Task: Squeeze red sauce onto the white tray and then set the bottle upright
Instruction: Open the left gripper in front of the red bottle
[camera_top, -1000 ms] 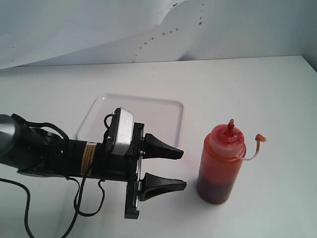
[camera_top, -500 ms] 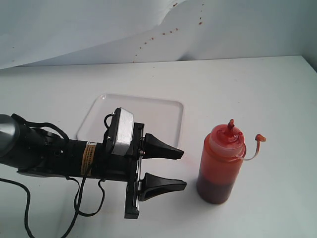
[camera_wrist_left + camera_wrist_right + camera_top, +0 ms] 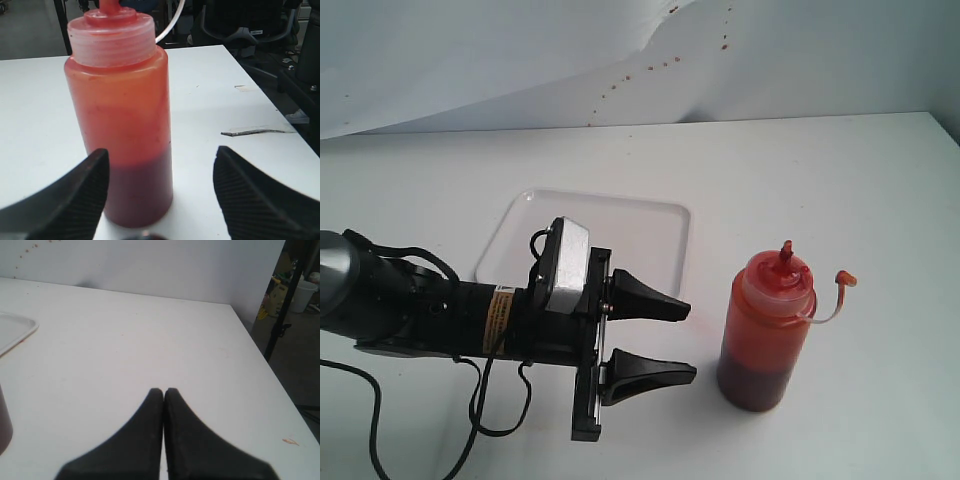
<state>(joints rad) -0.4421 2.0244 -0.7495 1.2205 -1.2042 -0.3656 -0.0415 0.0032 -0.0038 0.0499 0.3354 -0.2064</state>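
The bottle (image 3: 765, 330) stands upright on the white table, its red nozzle (image 3: 785, 255) pointing up and its small cap (image 3: 845, 279) hanging off to the side on a thin tether. Red sauce (image 3: 752, 380) shows dark through its lower part. My left gripper (image 3: 692, 340) lies level just left of the bottle, open, its fingertips short of it and touching nothing. In the left wrist view the bottle (image 3: 125, 115) stands close ahead of the left gripper (image 3: 161, 152). The white tray (image 3: 630, 225) lies behind that gripper, partly hidden by it. My right gripper (image 3: 164, 390) is shut and empty.
A white paper backdrop (image 3: 660, 65) with red spatter hangs behind the table. A black cable (image 3: 490, 420) trails under the left arm. The table's edge (image 3: 260, 360) runs near the right gripper. A strip of tape (image 3: 255, 131) lies beyond the bottle.
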